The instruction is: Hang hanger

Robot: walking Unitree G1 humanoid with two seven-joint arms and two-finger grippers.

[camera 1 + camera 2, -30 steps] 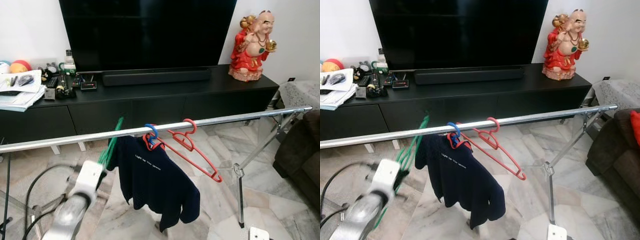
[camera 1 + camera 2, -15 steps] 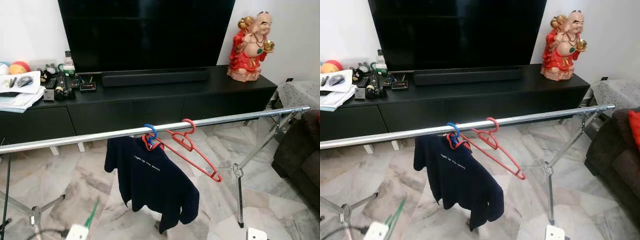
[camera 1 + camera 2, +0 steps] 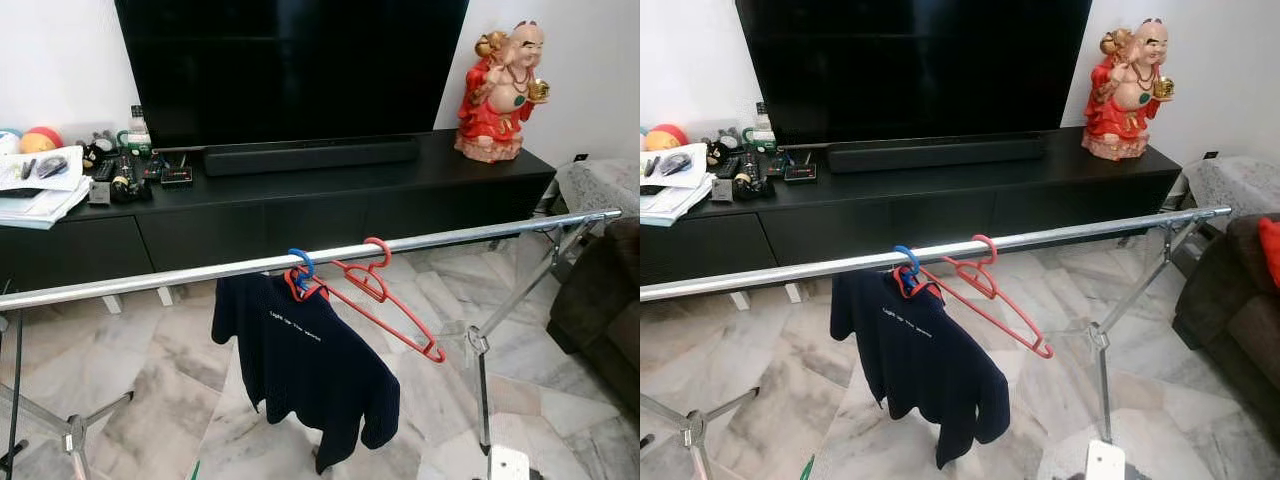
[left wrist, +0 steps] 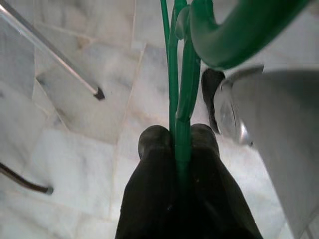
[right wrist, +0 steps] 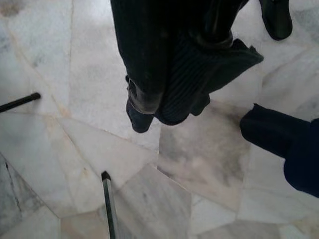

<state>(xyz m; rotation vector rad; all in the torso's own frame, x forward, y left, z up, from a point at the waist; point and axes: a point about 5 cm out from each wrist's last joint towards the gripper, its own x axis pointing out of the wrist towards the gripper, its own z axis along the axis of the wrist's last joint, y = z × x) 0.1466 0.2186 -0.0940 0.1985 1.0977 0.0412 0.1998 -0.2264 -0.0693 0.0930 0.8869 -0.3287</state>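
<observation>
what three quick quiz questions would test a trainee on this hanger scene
1. True or false: the left gripper is shut on the green hanger.
2. What hangs on the blue hanger on the rail: A) towel B) dark shirt C) nothing
3. Fill in: the empty red hanger hangs beside the shirt, toward the robot's ____.

Key: 1 true; 2 B; 3 right
</observation>
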